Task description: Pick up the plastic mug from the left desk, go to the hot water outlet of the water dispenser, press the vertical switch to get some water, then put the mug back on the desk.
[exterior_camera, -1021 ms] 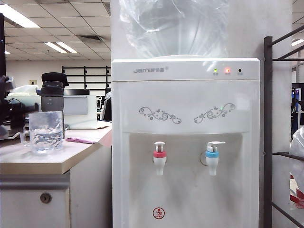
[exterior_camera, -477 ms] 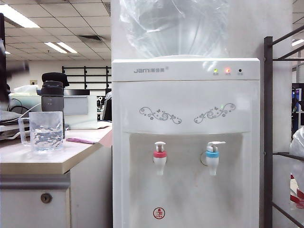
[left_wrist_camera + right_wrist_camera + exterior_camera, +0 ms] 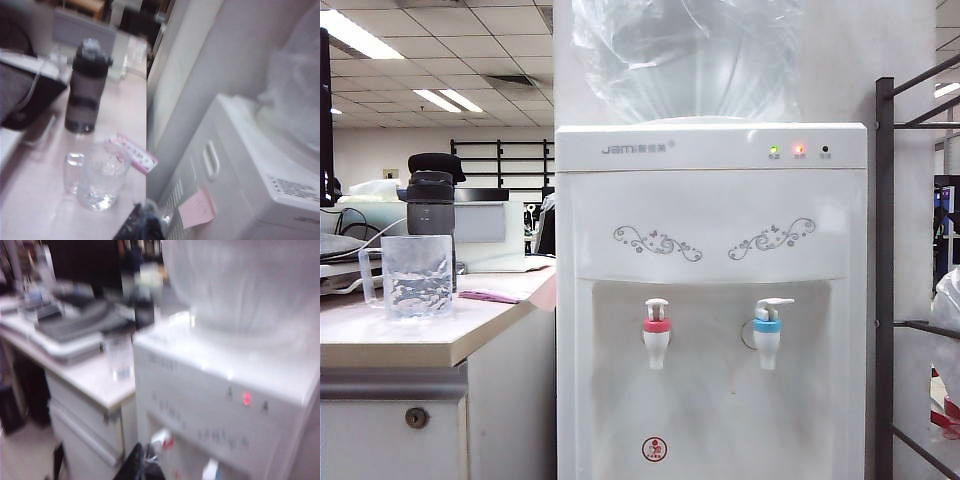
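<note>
Left tool (image 3: 140,225): nearly closed; only its dark tip shows in the left wrist view, raised above the worktop edge.
Right tool (image 3: 141,465): closed and empty; its dark tip shows in the right wrist view, high in front of the water dispenser (image 3: 710,300).
Plastic mug (image 3: 417,277): stands upright on the left worktop (image 3: 420,335), near the front edge, some water in it; in the left wrist view the plastic mug (image 3: 102,175) is below and just ahead of the left tool, not touching it.
Dark tumbler (image 3: 430,200): behind the mug, farther from the left tool.
Pink card (image 3: 490,296): flat on the worktop, between the mug and the dispenser side.
Hot water outlet (image 3: 656,333): red collar, with the vertical switch (image 3: 656,307) upright on top; below the right tool, free space all around it.
Blue-collared tap (image 3: 767,333): beside it, apart.
Arms: neither is visible in the exterior view.
</note>
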Robot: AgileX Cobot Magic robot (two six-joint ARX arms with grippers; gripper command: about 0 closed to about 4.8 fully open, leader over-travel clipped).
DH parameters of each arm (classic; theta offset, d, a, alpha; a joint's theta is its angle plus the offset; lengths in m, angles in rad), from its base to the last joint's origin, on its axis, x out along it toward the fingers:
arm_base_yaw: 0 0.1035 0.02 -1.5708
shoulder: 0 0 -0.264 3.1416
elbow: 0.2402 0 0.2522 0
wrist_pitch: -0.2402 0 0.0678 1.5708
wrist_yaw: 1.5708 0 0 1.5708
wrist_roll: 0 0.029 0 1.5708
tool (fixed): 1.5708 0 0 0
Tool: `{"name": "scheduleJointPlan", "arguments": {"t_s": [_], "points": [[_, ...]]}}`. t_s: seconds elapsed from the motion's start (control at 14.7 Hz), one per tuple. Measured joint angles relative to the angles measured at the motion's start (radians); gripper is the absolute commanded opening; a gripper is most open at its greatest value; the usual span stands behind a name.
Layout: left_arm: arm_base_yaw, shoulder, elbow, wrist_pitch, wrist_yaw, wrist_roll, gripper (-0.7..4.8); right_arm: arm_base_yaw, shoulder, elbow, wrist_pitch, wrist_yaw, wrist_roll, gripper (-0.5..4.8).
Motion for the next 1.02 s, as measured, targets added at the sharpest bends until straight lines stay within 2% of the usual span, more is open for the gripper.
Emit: {"name": "scheduleJointPlan", "arguments": {"t_s": [0.07,0.14,0.27,0.41,0.54,0.68,0.75,0.82,1.02], "points": [[-0.006,-0.053,-0.023,-0.013,-0.014,0.000,-0.06,0.001,-0.036,-0.029,0.033,0.000,0.001,-0.05],[-0.005,-0.242,-0.100,-0.108,-0.027,0.000,-0.06,0.001,-0.110,-0.121,0.038,-0.004,0.042,-0.05],[-0.006,-0.446,-0.197,-0.278,-0.030,-0.008,-0.06,0.001,-0.109,-0.221,0.074,0.000,0.088,-0.05],[-0.005,-0.516,-0.254,-0.317,-0.048,-0.021,-0.06,0.001,-0.108,-0.289,0.099,0.002,0.090,-0.05],[-0.005,-0.509,-0.304,-0.314,-0.054,-0.031,-0.05,0.003,-0.108,-0.360,0.153,0.000,0.092,-0.05],[-0.010,-0.509,-0.362,-0.251,-0.060,-0.048,-0.05,0.002,-0.108,-0.417,0.174,0.008,0.094,-0.05],[-0.010,-0.508,-0.404,-0.230,-0.065,-0.055,-0.06,0.001,-0.108,-0.453,0.190,0.035,0.096,-0.05],[-0.011,-0.509,-0.470,-0.222,-0.077,-0.061,-0.06,0.001,-0.108,-0.488,0.203,0.115,0.098,-0.05],[-0.011,-0.506,-0.527,-0.183,-0.122,-0.064,-0.06,0.000,-0.109,-0.501,0.207,0.198,0.097,-0.05]]}}
